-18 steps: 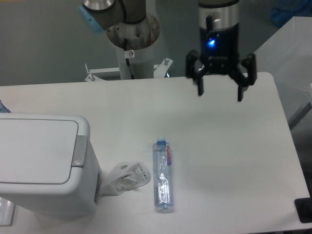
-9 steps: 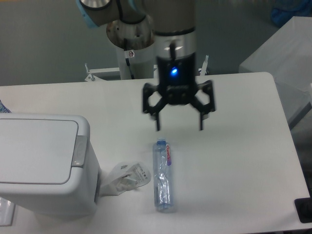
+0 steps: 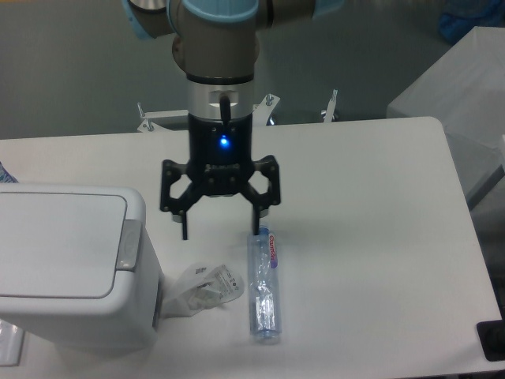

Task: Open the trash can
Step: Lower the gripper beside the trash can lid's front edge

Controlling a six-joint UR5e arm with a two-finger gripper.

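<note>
End effector moved left, toward the bin.
A clear plastic bottle (image 3: pixel 263 286) and crumpled wrapper (image 3: pixel 201 288) lie on the white table (image 3: pixel 371 237); the boxy white trash can (image 3: pixel 69 264), lid shut, sits front-left; the end effector (image 3: pixel 220 229), fingers apart, hangs above.

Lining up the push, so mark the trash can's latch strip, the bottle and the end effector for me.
latch strip (image 3: pixel 129 245), fixed camera, middle of the grey strip.
bottle (image 3: pixel 263 296), fixed camera, mid-body of the lying bottle.
end effector (image 3: pixel 220 230), fixed camera, midway between the open fingertips.

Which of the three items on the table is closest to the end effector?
The clear plastic bottle; the end effector hangs just above its cap end.
</note>
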